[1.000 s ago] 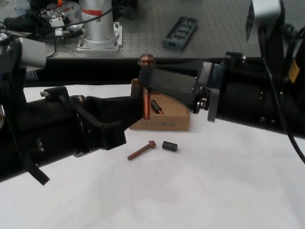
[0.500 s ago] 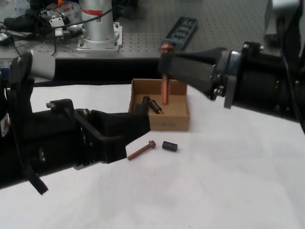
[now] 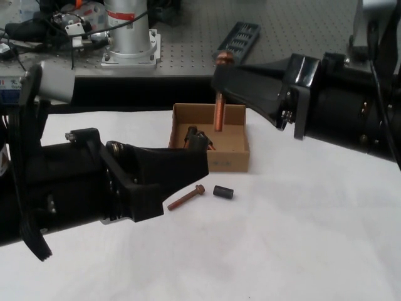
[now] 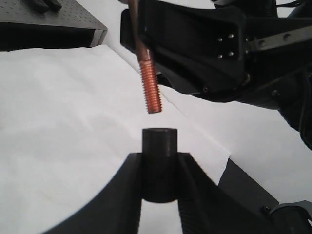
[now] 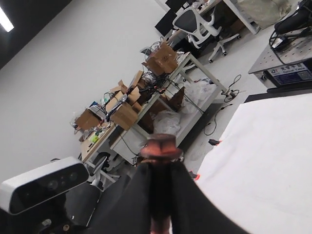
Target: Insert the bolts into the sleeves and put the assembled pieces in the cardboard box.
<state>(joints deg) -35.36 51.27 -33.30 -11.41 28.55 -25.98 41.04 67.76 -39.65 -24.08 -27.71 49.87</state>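
My left gripper (image 4: 160,161) is shut on a black sleeve (image 4: 159,146), held upright with its hole facing up. A copper bolt (image 4: 147,80) hangs thread-down just above the sleeve, slightly off its axis and clear of it. My right gripper (image 3: 219,78) is shut on that bolt (image 3: 218,111) just under its head, over the cardboard box (image 3: 225,160). In the right wrist view the bolt head (image 5: 160,146) sits between the fingers (image 5: 139,185). The left gripper (image 3: 197,153) is at the box's near left corner. A second bolt (image 3: 187,197) and sleeve (image 3: 223,192) lie loose on the white cloth in front of the box.
Dark pieces (image 3: 199,139) lie inside the box, partly hidden by the left gripper. Behind the cloth a perforated metal bench carries a silver arm base (image 3: 128,37) and a dark bit holder (image 3: 237,39). White cloth (image 3: 282,251) stretches to the front and right.
The right gripper carried the bolt rightward and up, from the box's front left to above its back. The left gripper moved right with the sleeve, up to the box.
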